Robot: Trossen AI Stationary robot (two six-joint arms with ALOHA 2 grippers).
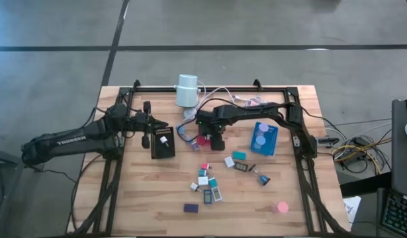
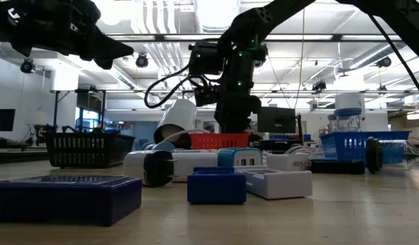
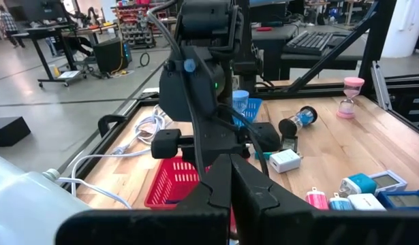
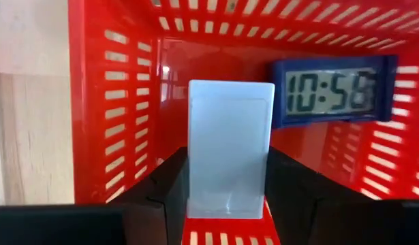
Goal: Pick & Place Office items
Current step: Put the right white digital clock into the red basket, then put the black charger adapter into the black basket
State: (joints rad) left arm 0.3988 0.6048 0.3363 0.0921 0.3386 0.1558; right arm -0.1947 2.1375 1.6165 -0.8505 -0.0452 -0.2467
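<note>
My right gripper (image 4: 228, 170) hangs over the red tray (image 4: 107, 102), part open around a white rectangular block (image 4: 229, 143). A blue digital clock (image 4: 332, 92) lies inside that tray. In the high view the right gripper (image 1: 213, 132) reaches in from the table's right. My left gripper (image 1: 165, 125) waits shut above the far edge of the black tray (image 1: 165, 149), which holds a small white piece (image 1: 163, 139). Several small office items (image 1: 210, 182) lie loose on the table's near half. Among them are a pink disc (image 1: 281, 207) and a purple block (image 1: 191, 207). My right gripper has the white block between its two part-open fingers (image 4: 169, 184), one on each long side (image 4: 193, 170), at the end nearest the wrist. The fingers come from above, pointing down at the block. The block is flat inside the red tray; I cannot tell whether its far end touches the floor.
A blue tray (image 1: 264, 137) with two pale discs sits right of the red tray. A white cylinder (image 1: 187, 90) with a cable lies at the far edge. The black frame rails (image 1: 302, 165) run along the table's sides. Bare wood lies left of the loose items.
</note>
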